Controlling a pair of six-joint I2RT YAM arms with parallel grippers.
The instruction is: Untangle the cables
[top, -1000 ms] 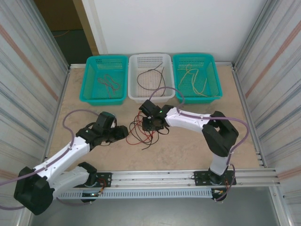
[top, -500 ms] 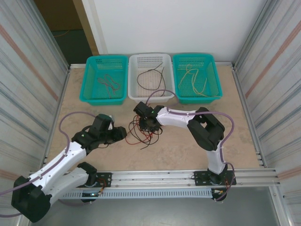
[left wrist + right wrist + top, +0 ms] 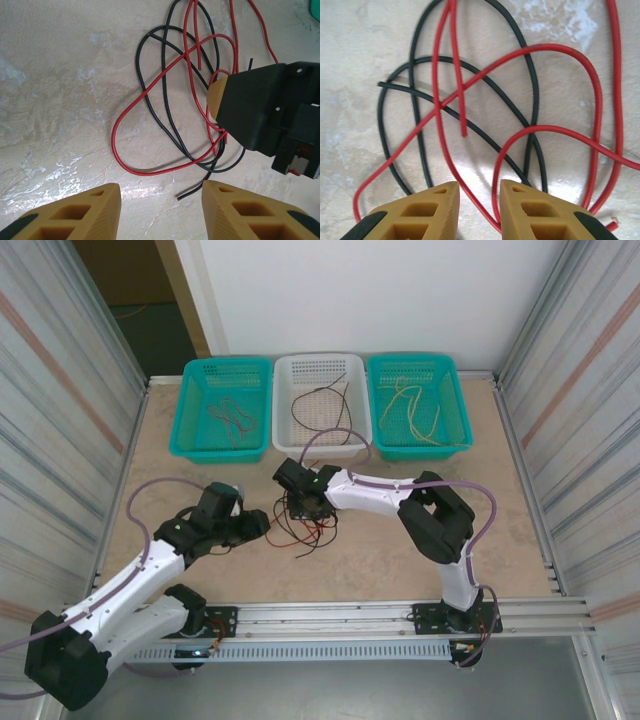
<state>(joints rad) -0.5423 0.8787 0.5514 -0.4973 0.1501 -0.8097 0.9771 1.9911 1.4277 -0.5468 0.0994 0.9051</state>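
A loose tangle of red and black cables (image 3: 308, 528) lies on the table between the two arms. My right gripper (image 3: 299, 506) hangs just over its upper part, open, and a red cable (image 3: 512, 140) loops up between its tan fingers (image 3: 425, 212) without being pinched. A black cable (image 3: 415, 125) crosses under the red one. My left gripper (image 3: 161, 197) is open and higher up, to the left of the tangle, with a loose black cable end (image 3: 179, 198) lying between its fingers. The right gripper's black body (image 3: 265, 110) shows above the red loop (image 3: 130, 107).
Three baskets stand along the back edge. A teal one (image 3: 185, 410) holds red wire, a white one (image 3: 285, 400) holds black wire, and another teal one (image 3: 455, 410) holds yellow wire. Metal walls close both sides, with a rail along the front.
My right gripper has slid left over the tangle, its arm folding in. The left arm has shifted only slightly.
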